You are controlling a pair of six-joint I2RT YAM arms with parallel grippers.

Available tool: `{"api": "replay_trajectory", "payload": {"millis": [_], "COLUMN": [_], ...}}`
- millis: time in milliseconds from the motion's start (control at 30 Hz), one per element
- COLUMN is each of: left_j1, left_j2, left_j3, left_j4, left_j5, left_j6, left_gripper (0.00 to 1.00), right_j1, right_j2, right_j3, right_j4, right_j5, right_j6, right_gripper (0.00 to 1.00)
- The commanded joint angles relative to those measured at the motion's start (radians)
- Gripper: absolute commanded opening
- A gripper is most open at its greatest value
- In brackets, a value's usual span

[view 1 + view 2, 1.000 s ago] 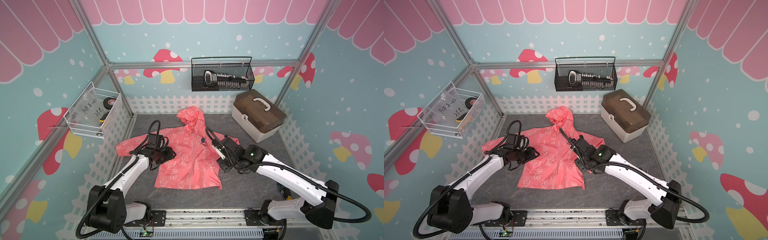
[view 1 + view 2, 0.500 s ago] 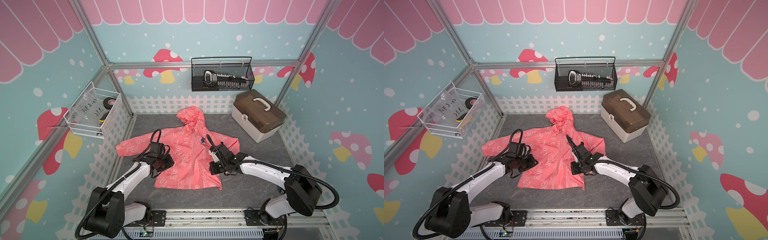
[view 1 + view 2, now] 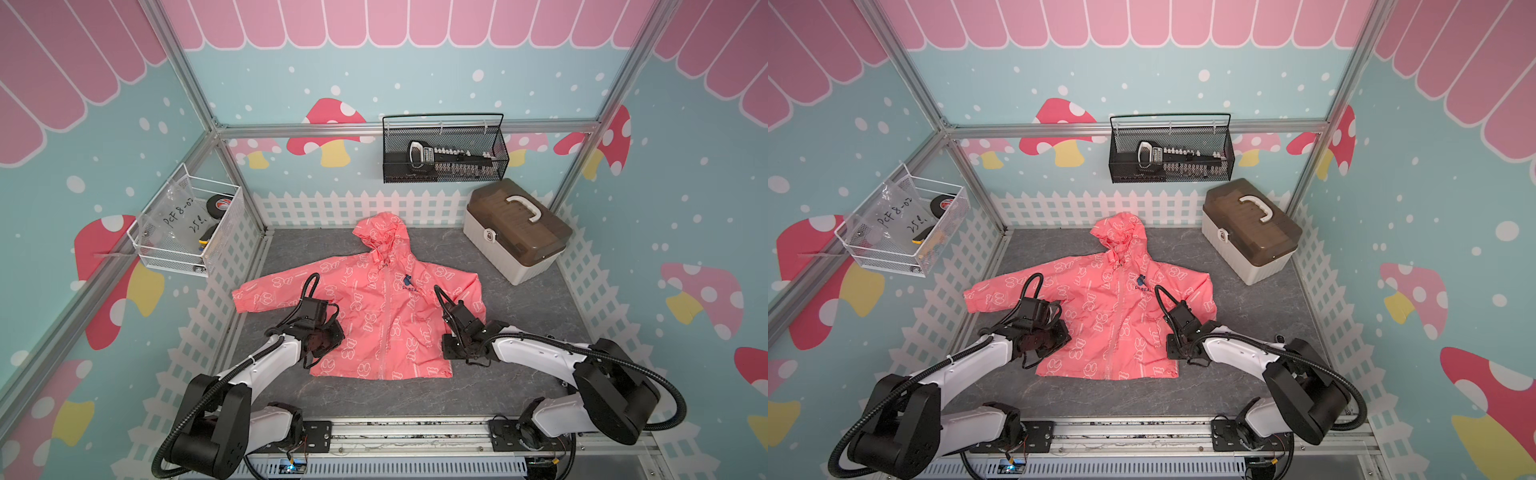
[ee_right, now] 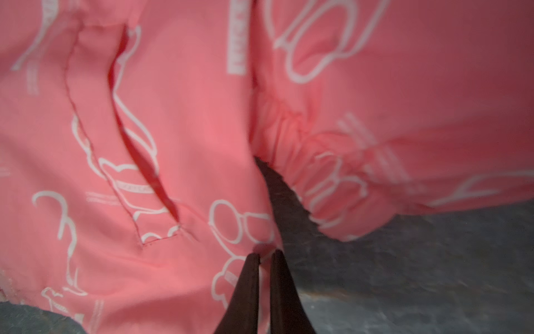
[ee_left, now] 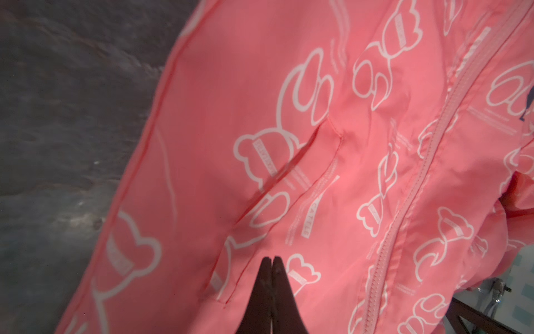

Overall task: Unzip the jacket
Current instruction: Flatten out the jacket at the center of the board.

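Over the last second both arms came down from above the chest to the lower flanks of the jacket (image 3: 386, 320) and closed. Left gripper (image 5: 271, 261): jaws pressed flat together beside the pocket slit (image 5: 289, 162), no fold visibly caught. Right gripper (image 4: 265, 254): jaws nearly meeting on a small pucker at the side edge, so I read it as nipping fabric. Neither is at the zipper (image 5: 404, 219), which is done up along its visible length. I judge this as anchoring, with unzipping not yet begun. The jacket lies front-up on the grey mat (image 3: 523, 332), long axis along the zipper, hood (image 3: 384, 232) toward the back fence (image 3: 357, 205), hem (image 3: 382, 376) toward the robot.
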State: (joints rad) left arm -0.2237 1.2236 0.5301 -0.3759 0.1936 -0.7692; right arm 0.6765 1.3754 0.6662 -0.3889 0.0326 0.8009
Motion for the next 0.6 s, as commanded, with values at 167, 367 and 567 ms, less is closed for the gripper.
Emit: {"api": "replay_trajectory", "payload": {"millis": [167, 367, 567], "left_j1": [0.001, 0.0, -0.013], "left_j2": [-0.191, -0.285, -0.249], "left_j3": [-0.002, 0.007, 0.022], "left_j4": [-0.077, -0.049, -0.024], "left_j5": [-0.163, -0.149, -0.106], "left_j6": [-0.022, -0.006, 0.019], "left_gripper": [0.0, 0.0, 0.02], "right_j1": [-0.2, -0.247, -0.235], "right_j2": [-0.193, -0.064, 0.068], "right_j3": [0.077, 0.169, 0.182], "right_j4": [-0.199, -0.185, -0.124], "right_j5": [0.085, 0.02, -0.033], "right_j6": [-0.095, -0.174, -0.157], "right_gripper": [0.45, 0.7, 0.98]}}
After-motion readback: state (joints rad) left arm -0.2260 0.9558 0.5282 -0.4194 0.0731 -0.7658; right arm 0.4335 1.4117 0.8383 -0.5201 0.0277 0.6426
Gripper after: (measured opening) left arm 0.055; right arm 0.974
